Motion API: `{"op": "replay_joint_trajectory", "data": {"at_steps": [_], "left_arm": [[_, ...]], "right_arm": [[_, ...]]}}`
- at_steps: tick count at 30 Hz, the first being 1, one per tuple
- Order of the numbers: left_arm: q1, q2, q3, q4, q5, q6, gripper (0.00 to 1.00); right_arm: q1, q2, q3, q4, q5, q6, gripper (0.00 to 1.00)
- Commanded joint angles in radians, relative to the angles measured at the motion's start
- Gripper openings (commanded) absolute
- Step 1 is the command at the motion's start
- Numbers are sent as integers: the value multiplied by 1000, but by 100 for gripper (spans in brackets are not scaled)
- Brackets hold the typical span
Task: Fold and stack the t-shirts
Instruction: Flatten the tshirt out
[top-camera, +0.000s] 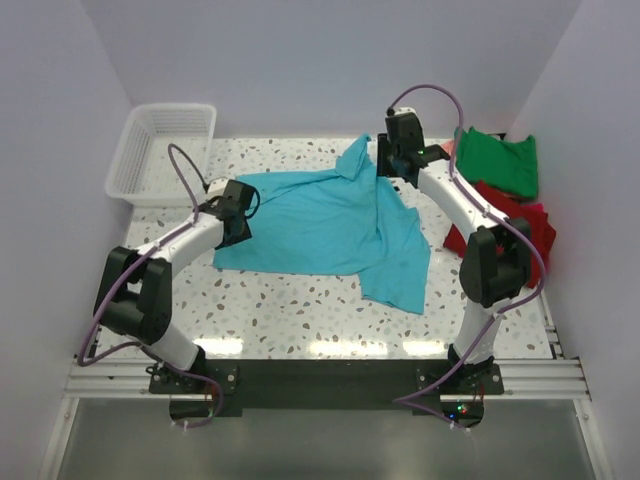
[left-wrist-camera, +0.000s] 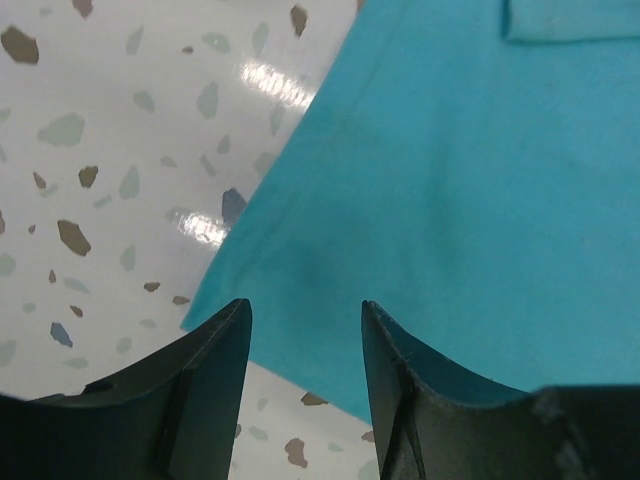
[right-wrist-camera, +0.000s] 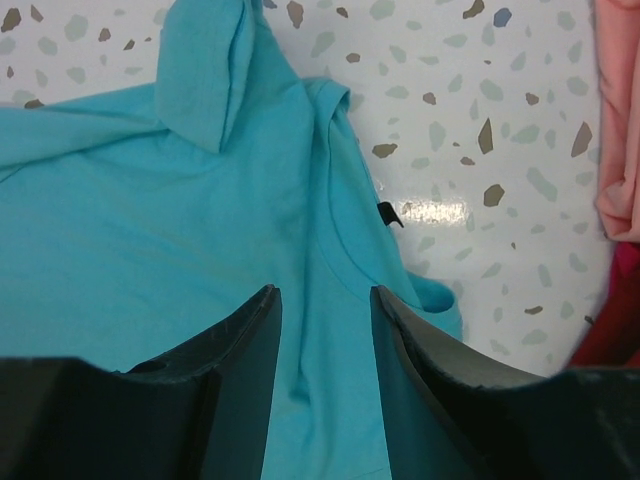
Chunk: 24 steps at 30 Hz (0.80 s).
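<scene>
The turquoise t-shirt lies spread over the middle of the speckled table, with one flap hanging toward the front right. My left gripper stands at its left edge. In the left wrist view, the left gripper is open just over the shirt's corner and hem, and the cloth lies flat between the fingers. My right gripper is at the shirt's far right. In the right wrist view it is open over the cloth beside the collar. A green t-shirt, a red one and a salmon-pink one lie at the right.
A white lattice basket stands at the table's back left corner. White walls close in the table at the back and on both sides. Bare tabletop shows in front of the turquoise shirt.
</scene>
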Motion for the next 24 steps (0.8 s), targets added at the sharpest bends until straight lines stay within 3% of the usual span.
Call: {"op": "replay_joint_trajectory", "data": {"at_steps": [1,19,24], "left_arm": [[53,-87,-91,-11,90,-76,52],[156,-76,-201,37,165,-61,46],[162,-55,-200,29,158,-61,53]], "right_arm": [[3,-66,-30,-7,-37,32,45],[15,-70,-41,-36,-21,52,43],[15,-66,-39,-42,-26,52,42]]}}
